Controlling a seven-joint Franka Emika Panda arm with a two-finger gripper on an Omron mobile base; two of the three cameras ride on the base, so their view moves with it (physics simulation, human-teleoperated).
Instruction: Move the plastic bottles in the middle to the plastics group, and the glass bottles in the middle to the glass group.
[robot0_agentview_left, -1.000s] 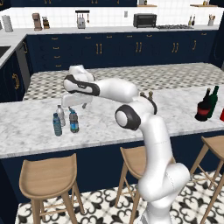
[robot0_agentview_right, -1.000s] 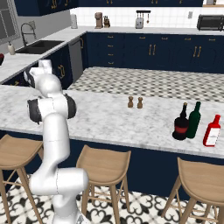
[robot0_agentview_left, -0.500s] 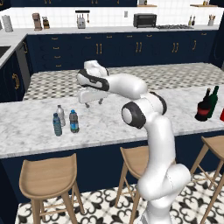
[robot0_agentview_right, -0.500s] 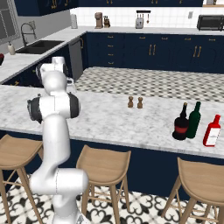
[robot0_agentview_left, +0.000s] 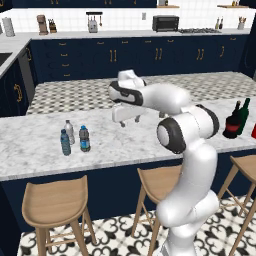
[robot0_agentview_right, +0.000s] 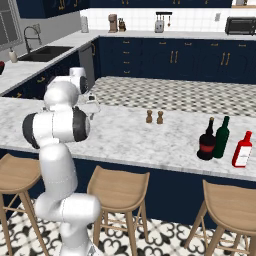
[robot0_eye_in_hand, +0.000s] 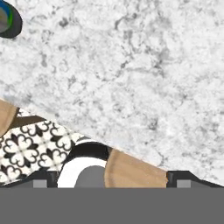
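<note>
— Plastic bottle (robot0_agentview_left: 84, 138) with the dark blue label: where does it stand now?

— At the left of the near counter, upright, just beside the light-blue bottle (robot0_agentview_left: 65, 142) and the white-capped bottle (robot0_agentview_left: 69, 131). I judge that it is already with the plastics group.

— And the gripper (robot0_agentview_left: 129, 121)?

— One second ago it was at the left, close above these three bottles. Now the arm has swung to the right, and the gripper hangs over bare marble near the middle of the counter (robot0_agentview_left: 40, 150). The hand view shows its two finger tips far apart with nothing between them, so the pincer is wide and empty.

— What does this mean for the task?

— The plastic part looks done, I think. The glass part looks done too. Further right are the two small brown grinders (robot0_agentview_right: 154, 117), which are not to be moved. Then, at the far right of the counter, the blackish bottle (robot0_agentview_right: 206, 141) with the red label and the tall green bottle (robot0_agentview_right: 222, 137) stand touching or almost touching. The red bottle (robot0_agentview_right: 243, 149) is just beside them on the right.

— So the next move?

— Probably only moving the empty arm back to rest.
</note>
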